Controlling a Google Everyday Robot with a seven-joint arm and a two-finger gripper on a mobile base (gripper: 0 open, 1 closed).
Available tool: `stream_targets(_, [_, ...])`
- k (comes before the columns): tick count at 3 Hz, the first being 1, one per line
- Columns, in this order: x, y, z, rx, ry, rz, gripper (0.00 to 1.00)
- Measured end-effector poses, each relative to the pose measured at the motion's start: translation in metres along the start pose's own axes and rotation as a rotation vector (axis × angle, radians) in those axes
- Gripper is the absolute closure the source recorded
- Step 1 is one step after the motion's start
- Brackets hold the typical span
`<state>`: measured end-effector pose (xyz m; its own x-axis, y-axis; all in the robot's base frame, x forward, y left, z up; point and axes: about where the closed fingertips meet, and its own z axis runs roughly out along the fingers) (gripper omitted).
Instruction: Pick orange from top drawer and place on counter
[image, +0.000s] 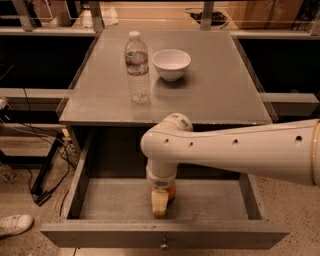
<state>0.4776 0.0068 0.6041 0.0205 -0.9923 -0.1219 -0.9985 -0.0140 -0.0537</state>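
The top drawer (165, 234) is pulled open, with its small metal knob at the front centre. The orange (171, 192) lies on the drawer floor near the middle, and only its right side shows. My gripper (161, 202) reaches straight down into the drawer from the big white arm and sits right at the orange, covering most of it. The grey counter (215, 90) above the drawer carries a white bowl and a water bottle.
A clear water bottle (137, 67) stands at the counter's left middle. A white bowl (171, 64) sits beside it at the back centre. Drawer side walls (77, 180) flank the arm. Cables and a white shoe (15, 224) lie on the floor at left.
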Motion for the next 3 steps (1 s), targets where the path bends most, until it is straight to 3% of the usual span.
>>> stream_targets(3, [0.0,0.0,0.0,0.0,0.0,0.0,0.66])
